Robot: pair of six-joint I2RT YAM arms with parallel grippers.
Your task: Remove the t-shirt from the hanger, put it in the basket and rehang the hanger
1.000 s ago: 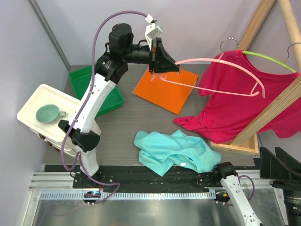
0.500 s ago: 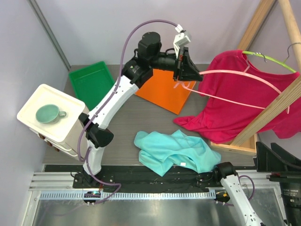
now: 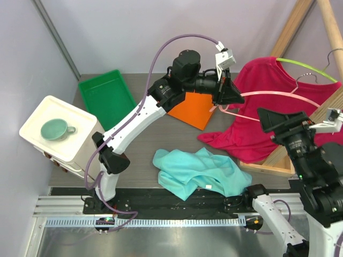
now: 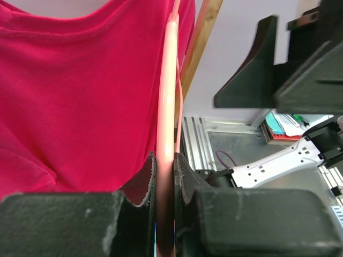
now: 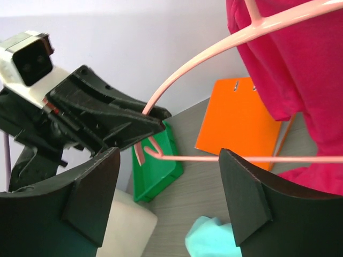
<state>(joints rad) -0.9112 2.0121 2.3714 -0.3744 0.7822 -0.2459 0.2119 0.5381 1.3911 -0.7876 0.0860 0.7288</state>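
Pink hanger [image 4: 165, 107] tight in left hand [image 4: 164, 176], against red t-shirt [image 4: 80, 96]; right hand [image 5: 169, 193] spread wide, empty.

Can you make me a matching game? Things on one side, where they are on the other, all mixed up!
Things:
1. pink hanger
2. teal shirt
3. mug
4. red t-shirt

Places:
a. on the white box
b. hanging by the wooden rack
c. gripped in the left pincer
d. crumpled on the table

Pairs: 1-c, 2-d, 3-a, 4-b
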